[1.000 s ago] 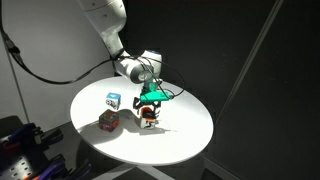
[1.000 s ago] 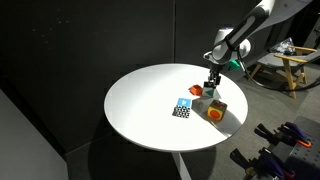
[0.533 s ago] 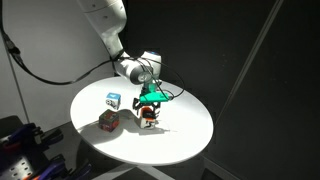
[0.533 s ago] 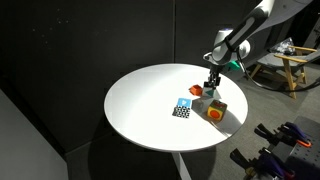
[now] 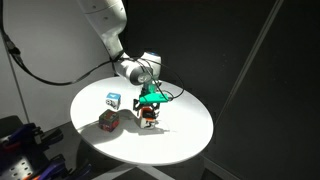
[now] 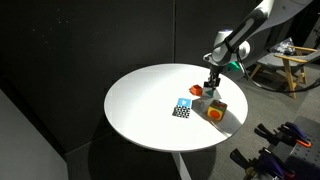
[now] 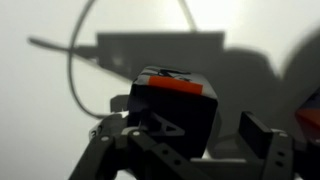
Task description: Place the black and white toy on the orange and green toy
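The black and white toy (image 5: 150,117) stands on the round white table (image 5: 188,138), directly under my gripper (image 5: 150,103). In the wrist view the toy (image 7: 178,105) looks dark with an orange-red upper face and sits between the fingers of my gripper (image 7: 195,132). It lies against the left finger, with a gap to the right finger, so the gripper is open. The orange and green toy (image 5: 108,121) sits apart from it on the table. In an exterior view this cube (image 6: 215,111) is just in front of my gripper (image 6: 210,85) and the small toy (image 6: 207,94).
A blue-and-white cube (image 5: 113,100) stands beside the orange cube; it also shows in an exterior view (image 6: 183,107). A tiny orange cube (image 6: 194,91) lies near the gripper. An orange shape (image 7: 311,116) shows at the wrist view's right edge. The table edge (image 6: 236,120) is close.
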Controlling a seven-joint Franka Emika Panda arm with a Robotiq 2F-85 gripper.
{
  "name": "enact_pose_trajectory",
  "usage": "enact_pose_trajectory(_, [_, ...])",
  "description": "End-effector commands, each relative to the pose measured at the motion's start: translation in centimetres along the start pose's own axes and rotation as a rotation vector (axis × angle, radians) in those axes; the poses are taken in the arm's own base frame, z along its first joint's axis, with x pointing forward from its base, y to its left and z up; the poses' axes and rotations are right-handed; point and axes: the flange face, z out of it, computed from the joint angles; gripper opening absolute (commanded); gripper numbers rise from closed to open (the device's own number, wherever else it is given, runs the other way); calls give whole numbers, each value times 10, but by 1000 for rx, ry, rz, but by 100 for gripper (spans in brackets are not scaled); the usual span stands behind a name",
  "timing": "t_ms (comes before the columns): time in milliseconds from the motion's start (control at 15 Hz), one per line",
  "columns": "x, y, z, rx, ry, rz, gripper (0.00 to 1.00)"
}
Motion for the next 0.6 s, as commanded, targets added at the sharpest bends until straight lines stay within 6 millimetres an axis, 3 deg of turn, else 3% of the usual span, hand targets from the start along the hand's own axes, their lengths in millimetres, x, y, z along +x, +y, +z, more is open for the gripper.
enact_pose_trajectory(0, [3, 3, -1, -24, 8, 20, 58])
enact_pose_trajectory(267, [4, 5, -4, -39, 17, 23, 25])
enact_pose_trajectory(533, [3, 2, -7, -40, 16, 17, 2])
